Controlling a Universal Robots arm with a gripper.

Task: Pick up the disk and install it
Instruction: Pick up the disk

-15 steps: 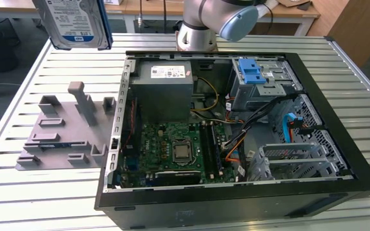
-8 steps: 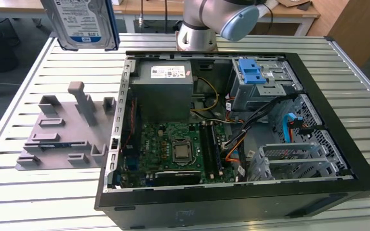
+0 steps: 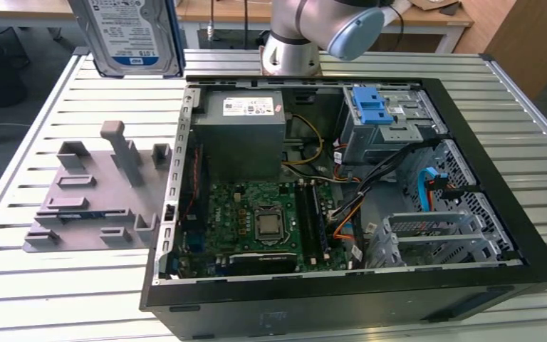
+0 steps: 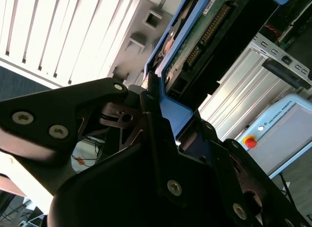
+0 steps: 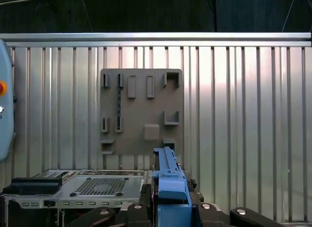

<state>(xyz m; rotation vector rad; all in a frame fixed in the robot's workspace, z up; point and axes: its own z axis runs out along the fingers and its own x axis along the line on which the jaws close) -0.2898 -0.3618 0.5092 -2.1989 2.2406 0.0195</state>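
The disk [image 3: 129, 34], a silver drive with a white-and-blue label in a blue carrier, hangs in the air at the exterior view's upper left, well above the table and beyond the open computer case [image 3: 174, 214]. In the first wrist view my gripper [image 5: 168, 207] is shut on the disk's blue carrier edge [image 5: 168, 175], which stands upright between the black fingers. The second wrist view shows the disk's green circuit-board underside [image 4: 195, 39] and blue frame clamped in my gripper [image 4: 163, 122].
A grey holder plate [image 3: 93, 192] with pegs and slots lies on the slatted metal table [image 3: 55, 92], left of the case. Inside the case are a grey power supply [image 3: 243, 121], a motherboard [image 3: 264, 217] and a blue-latched drive cage [image 3: 383, 117]. A pendant [image 4: 282, 134] stands nearby.
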